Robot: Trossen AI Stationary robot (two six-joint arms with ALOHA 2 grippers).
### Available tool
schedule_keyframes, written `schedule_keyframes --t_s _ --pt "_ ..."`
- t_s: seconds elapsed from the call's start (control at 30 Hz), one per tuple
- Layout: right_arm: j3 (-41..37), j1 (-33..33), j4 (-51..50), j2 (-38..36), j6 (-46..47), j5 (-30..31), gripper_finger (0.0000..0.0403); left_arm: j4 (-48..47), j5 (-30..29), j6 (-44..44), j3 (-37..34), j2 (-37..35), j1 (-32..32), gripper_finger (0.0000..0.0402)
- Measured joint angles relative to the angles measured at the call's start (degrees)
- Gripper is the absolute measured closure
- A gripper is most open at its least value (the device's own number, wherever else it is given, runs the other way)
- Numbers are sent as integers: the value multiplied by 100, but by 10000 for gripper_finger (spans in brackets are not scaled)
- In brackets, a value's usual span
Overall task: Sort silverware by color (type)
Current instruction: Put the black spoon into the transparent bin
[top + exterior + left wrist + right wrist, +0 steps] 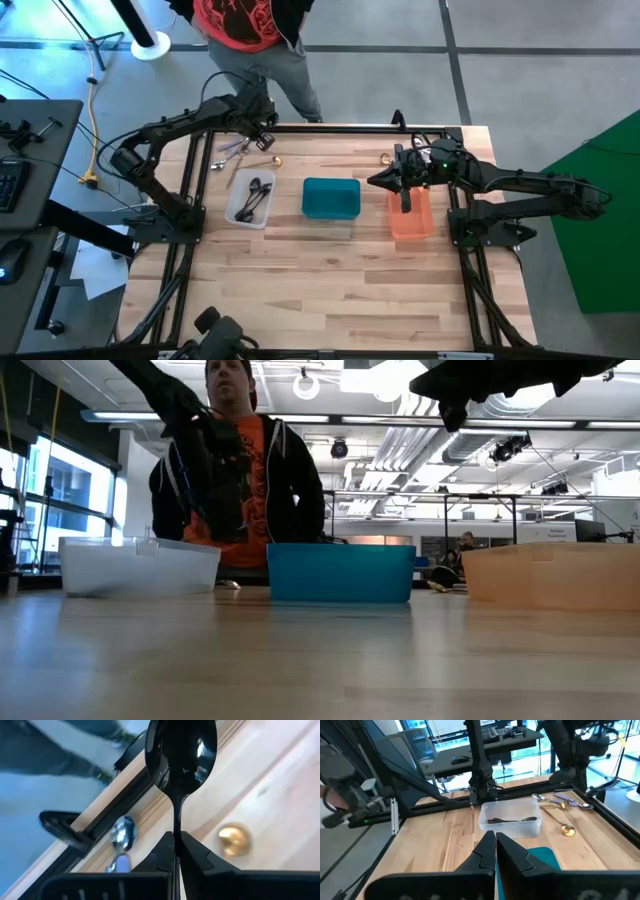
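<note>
My left gripper (pixel 264 134) hangs over the table's far left corner, shut on a black spoon (pixel 181 755). Below it on the wood lie shiny silver utensils (pixel 234 150) and a gold spoon (pixel 277 160). The clear bin (pixel 236 212) holds dark utensils (pixel 512 820). Right of it stand the teal bin (pixel 331 197) and the orange bin (pixel 411 218). My right gripper (pixel 495 839) is shut on nothing, raised between the teal and orange bins. My left gripper pinches the black spoon's handle just behind the bowl (pixel 176 826) between its two fingers. The fingers slant down toward the table's far edge and lie along the spoon. The bowl sticks out past the fingertips, clear of the table; the rest of the handle runs back between the fingers, partly in view.
A person in a red shirt (pixel 245 25) stands just beyond the far edge, close to my left arm. A black frame rail (pixel 330 127) runs along the far edge. Bare wood (pixel 320 290) fills the near half of the table.
</note>
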Motion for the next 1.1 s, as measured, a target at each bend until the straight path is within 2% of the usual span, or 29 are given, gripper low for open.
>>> schedule_keyframes --t_s 0.27,0.37,0.47,0.7,0.83,0.9,0.97,1.1 --pt "0 2 0 0 -2 0 403 562 1209 -434 -18 -802 -340 401" --pt "0 2 2 0 -2 0 403 1306 1550 -680 -293 -1264 -686 401" --pt "0 2 2 0 -2 -9 403 2281 1793 -1119 -862 -1819 -1163 401" --pt "0 2 23 0 -1 -218 403 5168 1768 -2496 -2726 -3228 -2729 402" --pt "0 2 70 0 8 -334 403 6722 1274 -3158 -3599 -3817 -3648 401" --pt "0 2 111 0 3 -349 403 7144 889 -3109 -3855 -4044 -4037 401" --pt "0 2 173 0 3 -349 403 7154 640 -2807 -3954 -4257 -4320 401" --pt "0 2 378 0 17 -405 403 7076 500 -2189 -3952 -4523 -4542 401"
